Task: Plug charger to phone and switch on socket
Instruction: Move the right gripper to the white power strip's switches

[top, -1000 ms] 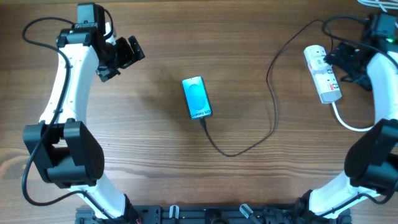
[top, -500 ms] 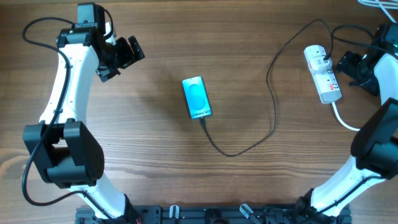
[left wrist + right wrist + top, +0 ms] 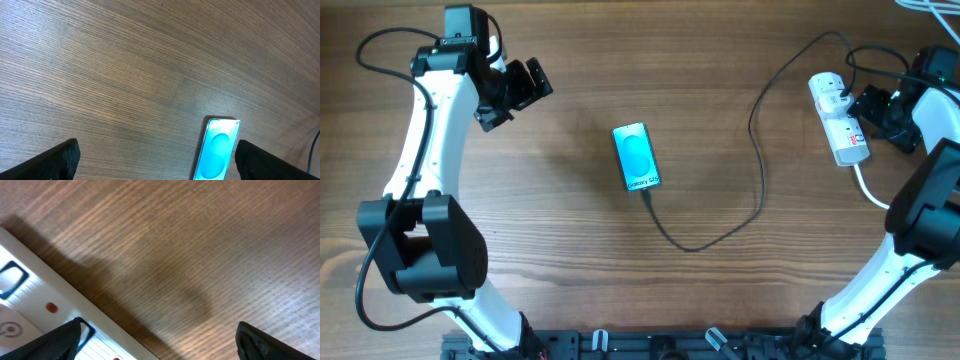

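Note:
The phone (image 3: 637, 157) lies face up mid-table, teal screen lit; it also shows in the left wrist view (image 3: 217, 156). The charger's thin black cable (image 3: 760, 170) runs from the phone's near end in a loop to the white adapter (image 3: 829, 90) plugged into the socket (image 3: 840, 120), a white power strip at the far right. The strip's edge shows in the right wrist view (image 3: 30, 305). My left gripper (image 3: 520, 88) is open and empty, hovering left of the phone. My right gripper (image 3: 873, 108) is open just right of the socket.
A thick white cord (image 3: 872, 195) leaves the socket's near end toward the right edge. Bare wood lies between the phone and my left gripper. The arm bases stand at the near edge.
My right gripper moved away right from the socket, then came back toward it. The left arm, phone and cable have not moved.

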